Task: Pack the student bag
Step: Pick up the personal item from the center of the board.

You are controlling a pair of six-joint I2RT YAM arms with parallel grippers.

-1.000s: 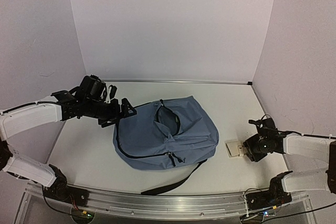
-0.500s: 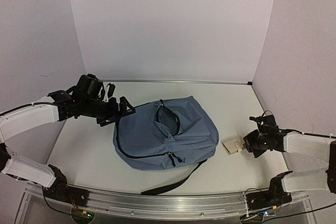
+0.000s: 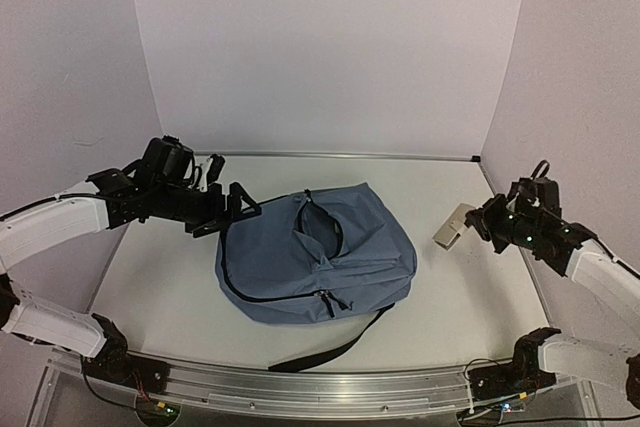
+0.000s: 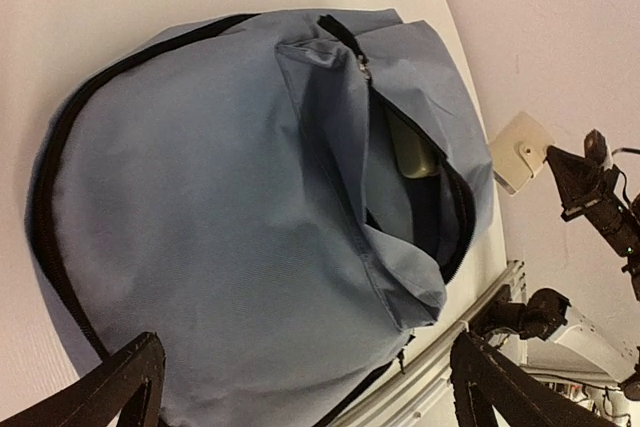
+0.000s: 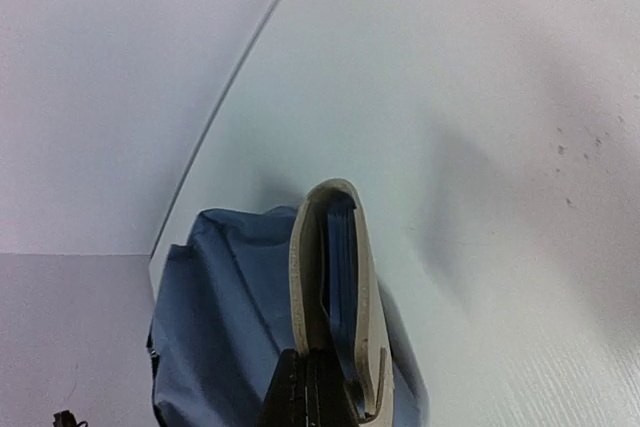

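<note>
The left gripper (image 3: 228,215), jaws wide and empty, faces the student bag (image 3: 315,257) on the bench (image 3: 160,277); only its wrist view shows an olive item (image 4: 410,152) inside the open pocket (image 4: 435,202), while the right gripper (image 3: 472,221) jaws clamp a beige case (image 3: 450,229).

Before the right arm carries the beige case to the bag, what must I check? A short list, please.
1. Right tool grips case: ok.
2. Case clear of table: ok.
3. Bag pocket unzipped: ok.
4. Left tool holds pocket open: not ok; it is open, gripping nothing.
5. Room in pocket: cannot tell; one item is inside.
</note>
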